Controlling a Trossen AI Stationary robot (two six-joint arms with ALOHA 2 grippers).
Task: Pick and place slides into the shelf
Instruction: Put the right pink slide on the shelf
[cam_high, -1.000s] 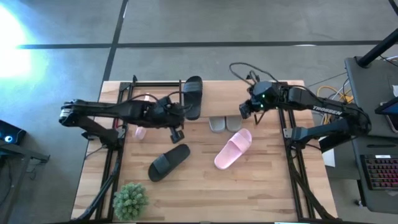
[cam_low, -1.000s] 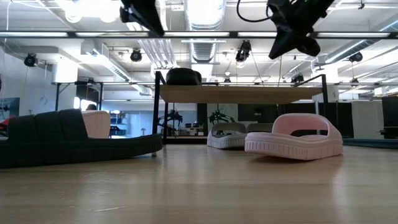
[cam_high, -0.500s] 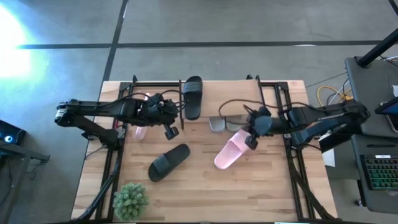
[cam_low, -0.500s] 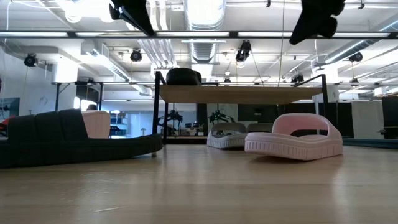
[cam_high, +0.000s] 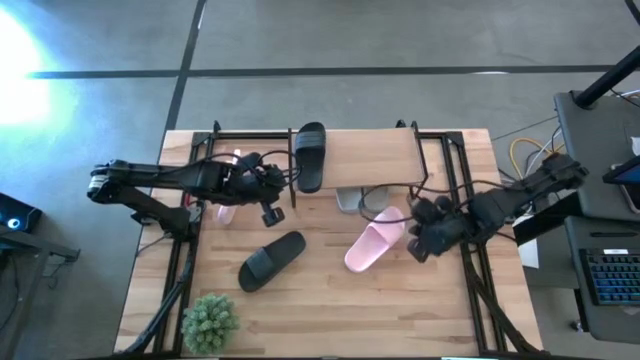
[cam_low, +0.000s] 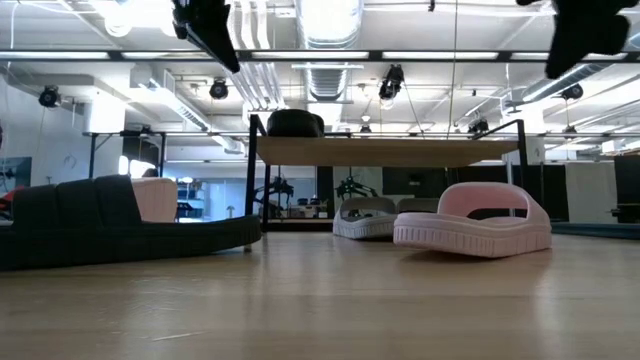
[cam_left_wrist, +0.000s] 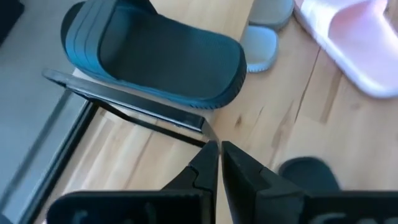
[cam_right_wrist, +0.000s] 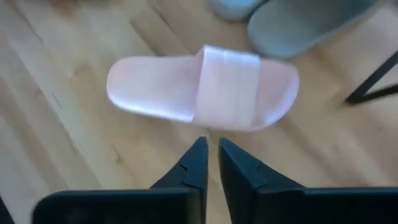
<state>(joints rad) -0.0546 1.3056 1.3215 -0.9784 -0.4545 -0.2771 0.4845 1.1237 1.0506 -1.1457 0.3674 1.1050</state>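
Swinging away from the shelf (cam_high: 370, 158), the right pincer (cam_high: 420, 245) now hangs right of centre beside the pink slide (cam_high: 373, 240) on the bench (cam_high: 330, 310), fingers nearly together, empty. One black slide (cam_high: 309, 156) tops the shelf. Left pincer (cam_high: 272, 212) is closed, centre left.

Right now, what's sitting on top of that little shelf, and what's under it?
One black slide lies on the shelf top. Two grey slides poke out from beneath; their far ends are covered by the plank.
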